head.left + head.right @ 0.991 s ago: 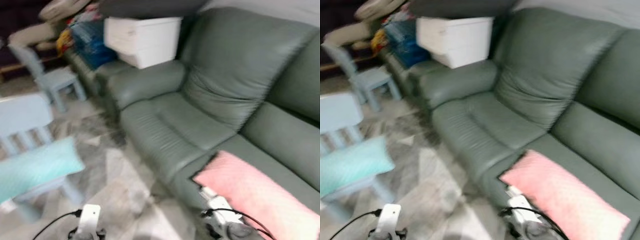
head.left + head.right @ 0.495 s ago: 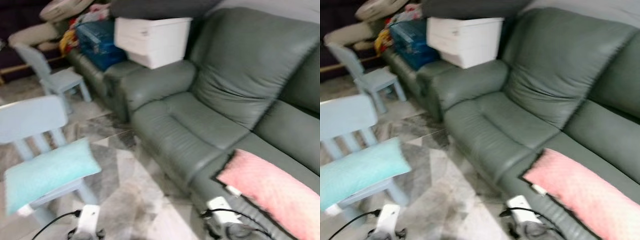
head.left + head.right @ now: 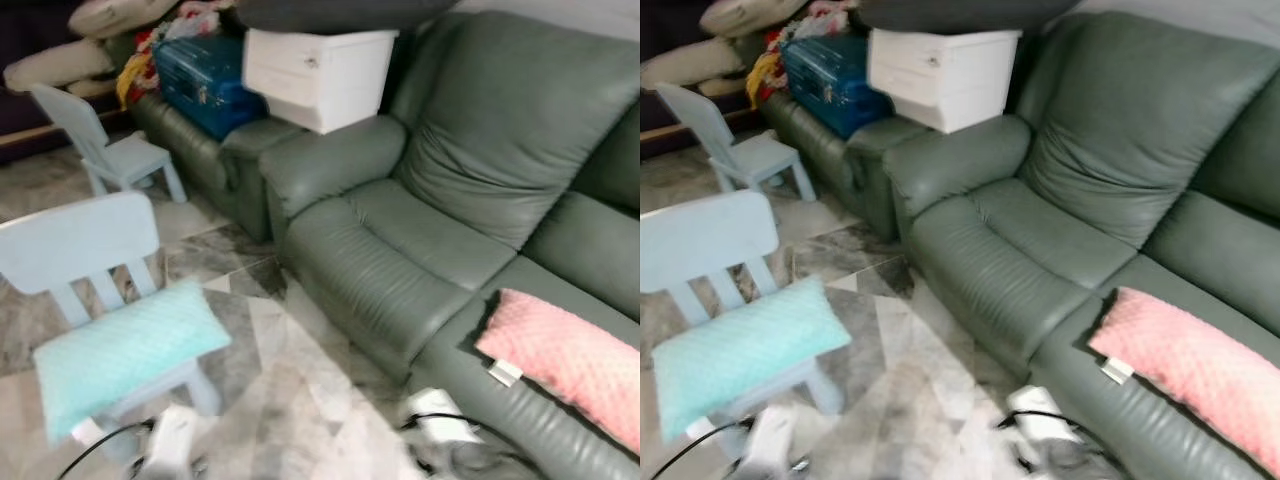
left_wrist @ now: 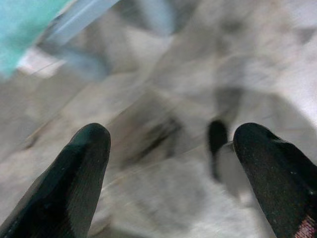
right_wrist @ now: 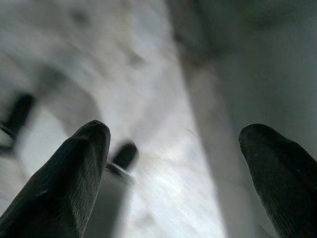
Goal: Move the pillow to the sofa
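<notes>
Risk first: two pillows are in view, so the robot could go for the wrong one. A pink pillow (image 3: 560, 360) already lies on the green sofa (image 3: 470, 190), while the teal pillow (image 3: 130, 350) rests on the seat of a pale blue chair (image 3: 85, 245) on the floor, well apart from the sofa. I judge the teal one is the task's thing. It could also slide off the small seat if it is pushed carelessly. The left gripper (image 4: 171, 148) hangs low over the floor, fingers wide apart and holding nothing, with the teal pillow near it, ahead. The right gripper (image 5: 173, 148) is also spread wide and empty, beside the sofa front.
</notes>
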Controlling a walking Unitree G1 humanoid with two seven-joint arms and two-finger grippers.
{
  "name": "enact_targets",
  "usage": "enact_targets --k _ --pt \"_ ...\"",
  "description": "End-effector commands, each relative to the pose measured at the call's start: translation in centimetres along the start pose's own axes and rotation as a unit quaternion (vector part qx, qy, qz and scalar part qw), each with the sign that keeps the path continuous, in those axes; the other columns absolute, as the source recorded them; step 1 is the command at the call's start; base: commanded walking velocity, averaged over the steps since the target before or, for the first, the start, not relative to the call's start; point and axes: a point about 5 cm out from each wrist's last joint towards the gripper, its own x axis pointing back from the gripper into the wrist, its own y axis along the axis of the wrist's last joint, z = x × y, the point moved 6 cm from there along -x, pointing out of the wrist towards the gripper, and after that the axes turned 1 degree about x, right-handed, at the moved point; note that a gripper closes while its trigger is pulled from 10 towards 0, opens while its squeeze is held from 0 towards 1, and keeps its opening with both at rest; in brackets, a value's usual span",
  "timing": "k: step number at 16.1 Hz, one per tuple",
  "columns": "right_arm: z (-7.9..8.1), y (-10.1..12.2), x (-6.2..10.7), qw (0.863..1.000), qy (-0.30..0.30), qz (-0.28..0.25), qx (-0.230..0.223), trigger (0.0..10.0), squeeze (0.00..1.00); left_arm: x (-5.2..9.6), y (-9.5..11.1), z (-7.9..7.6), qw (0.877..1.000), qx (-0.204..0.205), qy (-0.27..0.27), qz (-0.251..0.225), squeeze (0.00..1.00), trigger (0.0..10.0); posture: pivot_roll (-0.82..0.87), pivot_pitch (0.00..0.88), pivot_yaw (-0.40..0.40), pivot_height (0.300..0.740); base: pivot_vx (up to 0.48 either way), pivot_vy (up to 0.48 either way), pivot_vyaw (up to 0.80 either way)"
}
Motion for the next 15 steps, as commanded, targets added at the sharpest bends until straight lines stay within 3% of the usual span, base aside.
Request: enact_targets --k 1,5,15 --pt "-1.14 -0.56 0.22 1.0 -0.014 0.006 -0.002 10.0 0.0 -0.02 0.83 -0.6 1.0 0.0 -0.006 -0.01 0.0 10.0 -0.07 0.0 0.0 0.74 0.0 0.0 0.0" --pt "-1.08 -0.53 0.21 1.0 -0.012 0.007 0.007 10.0 0.0 -0.02 0.84 -0.62 1.0 -0.003 -0.008 -0.01 0.0 10.0 -0.07 0.0 0.002 0.74 0.0 0.0 0.13" --pt "-1.07 -0.48 0.2 1.0 -0.012 0.008 0.009 10.0 0.0 -0.03 0.89 -0.53 1.0 -0.008 -0.007 -0.01 0.0 10.0 -0.07 0.0 0.005 0.74 0.0 0.0 0.8"
